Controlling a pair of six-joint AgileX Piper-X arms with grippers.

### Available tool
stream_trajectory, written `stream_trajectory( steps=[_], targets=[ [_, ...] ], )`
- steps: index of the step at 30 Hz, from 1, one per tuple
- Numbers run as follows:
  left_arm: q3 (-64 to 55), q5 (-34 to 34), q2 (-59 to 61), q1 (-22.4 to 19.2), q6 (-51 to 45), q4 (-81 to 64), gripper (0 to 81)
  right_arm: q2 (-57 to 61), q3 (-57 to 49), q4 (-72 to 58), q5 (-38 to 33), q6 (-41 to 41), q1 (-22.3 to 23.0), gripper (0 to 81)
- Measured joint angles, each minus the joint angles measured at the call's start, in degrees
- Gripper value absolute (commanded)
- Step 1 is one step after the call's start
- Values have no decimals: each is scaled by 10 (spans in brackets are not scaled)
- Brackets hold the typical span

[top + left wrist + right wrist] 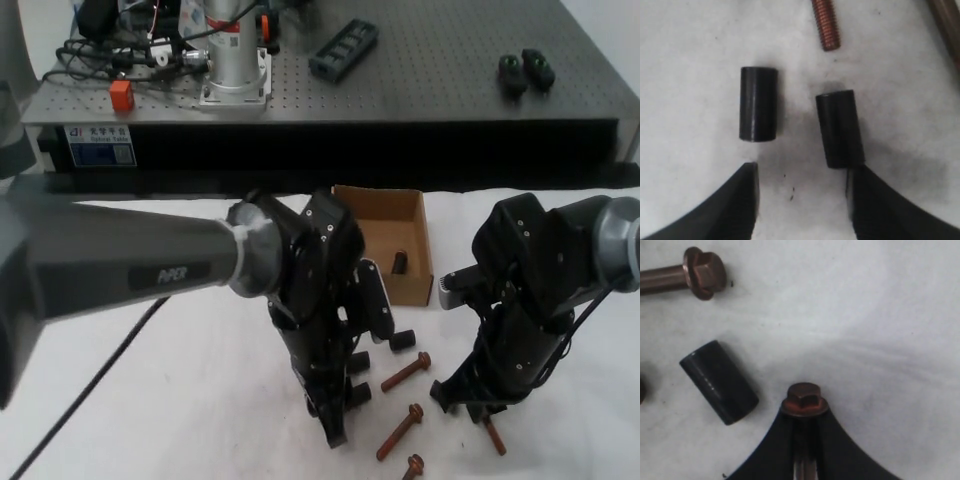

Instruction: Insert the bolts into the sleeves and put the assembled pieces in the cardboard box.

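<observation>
My left gripper hangs open just above the white cloth, in front of two black sleeves lying side by side. One sleeve is a little beyond the gap between the fingers. The other sleeve ends right at one fingertip. My right gripper is shut on a copper bolt, whose hex head sticks out past the fingertips. A third black sleeve lies close beside that bolt head. The cardboard box stands behind both arms with a dark piece inside.
Loose copper bolts lie on the cloth between the arms. A threaded bolt end lies just beyond the two sleeves, and another bolt head near the right gripper. A metal bench with equipment rises behind the box.
</observation>
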Motion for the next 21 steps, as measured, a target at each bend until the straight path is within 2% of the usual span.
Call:
stream_trajectory(
  steps=[8,12,17,21],
  targets=[
    [-45,-4,31,-15,0,10,393,0,0,0,-3,2,0,10],
    [-101,1,57,-21,-4,86,393,0,0,0,-8,2,0,10],
    [-122,50,61,-21,-71,117,393,0,0,0,-11,2,-1,10],
    [-126,63,61,-21,-99,97,393,0,0,0,-12,2,-1,10]
  ],
)
